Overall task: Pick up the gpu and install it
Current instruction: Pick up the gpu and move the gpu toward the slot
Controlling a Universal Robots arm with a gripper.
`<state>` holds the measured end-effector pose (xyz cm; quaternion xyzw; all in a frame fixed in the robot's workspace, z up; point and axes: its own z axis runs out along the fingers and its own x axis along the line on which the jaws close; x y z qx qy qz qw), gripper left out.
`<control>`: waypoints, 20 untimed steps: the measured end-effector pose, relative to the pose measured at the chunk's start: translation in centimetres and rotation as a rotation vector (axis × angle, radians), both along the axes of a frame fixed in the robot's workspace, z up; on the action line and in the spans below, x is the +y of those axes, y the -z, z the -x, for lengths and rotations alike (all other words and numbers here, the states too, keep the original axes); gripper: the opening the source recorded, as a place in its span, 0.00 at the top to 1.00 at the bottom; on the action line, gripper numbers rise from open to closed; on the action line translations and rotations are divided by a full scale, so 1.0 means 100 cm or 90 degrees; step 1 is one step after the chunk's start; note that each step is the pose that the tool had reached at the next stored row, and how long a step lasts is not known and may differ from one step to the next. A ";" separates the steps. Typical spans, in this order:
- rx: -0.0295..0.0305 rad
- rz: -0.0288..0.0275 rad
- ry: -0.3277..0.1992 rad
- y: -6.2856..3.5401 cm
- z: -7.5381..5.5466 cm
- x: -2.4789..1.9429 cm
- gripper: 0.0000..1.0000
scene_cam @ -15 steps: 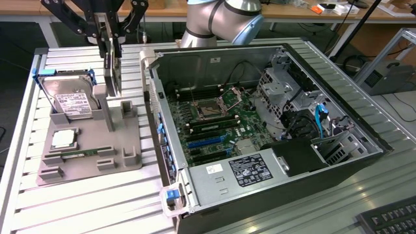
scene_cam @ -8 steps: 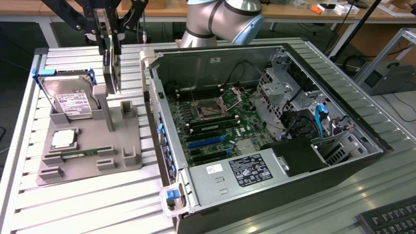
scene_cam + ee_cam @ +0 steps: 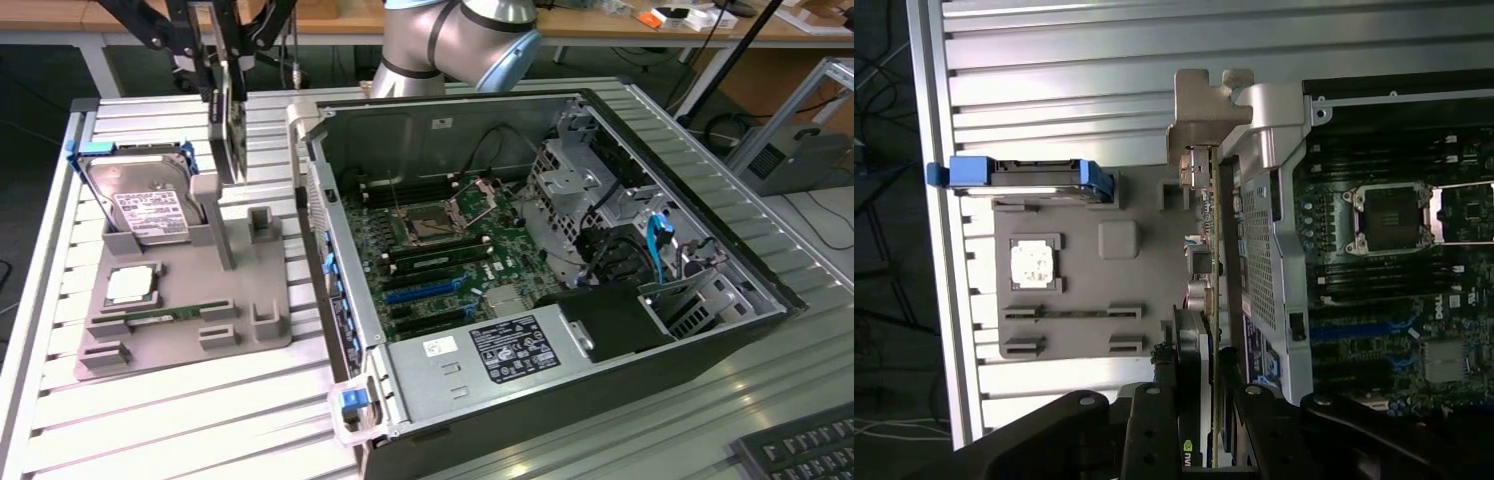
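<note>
Gripping the gpu [image 3: 230,120] by its top edge, the jaws of the one gripper [image 3: 220,55] are closed on the card. It hangs upright, clear of everything beneath it. It sits over the far end of the grey holder [image 3: 254,280], between the hard drive [image 3: 150,212] and the near wall of the computer case [image 3: 310,190].

In the wrist view the gpu [image 3: 1212,230] is seen edge-on as a thin flat board. Its silver metal bracket is at the end away from the gripper [image 3: 1199,420], and the black fingers [image 3: 1149,430] flank it on both sides.

Count on the holder:
- one hard drive, silver with a white label, standing tilted in a blue carrier
- one square processor chip [image 3: 130,285], metallic, lying flat in a recess
- one narrow green RAM stick [image 3: 167,318], standing on its long edge

The holder itself is matte grey, blocky, with raised posts.

One case lies open on its side, of dark sheet metal. It contains one green motherboard [image 3: 454,260] and one boxy grey power supply [image 3: 501,350] with a label.

One surface [image 3: 174,420] of ribbed aluminium slats carries all of these. The corner of one black keyboard [image 3: 801,450] shows at the exterior view's right.
</note>
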<state>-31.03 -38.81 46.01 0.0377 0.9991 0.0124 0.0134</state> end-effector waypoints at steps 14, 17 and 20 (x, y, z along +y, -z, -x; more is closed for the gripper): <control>0.0000 0.0000 0.000 -0.0124 0.000 0.0000 0.73; 0.0000 0.0000 0.000 -0.0147 0.000 0.0000 0.73; 0.0000 0.0000 0.000 -0.0170 0.000 0.0000 0.73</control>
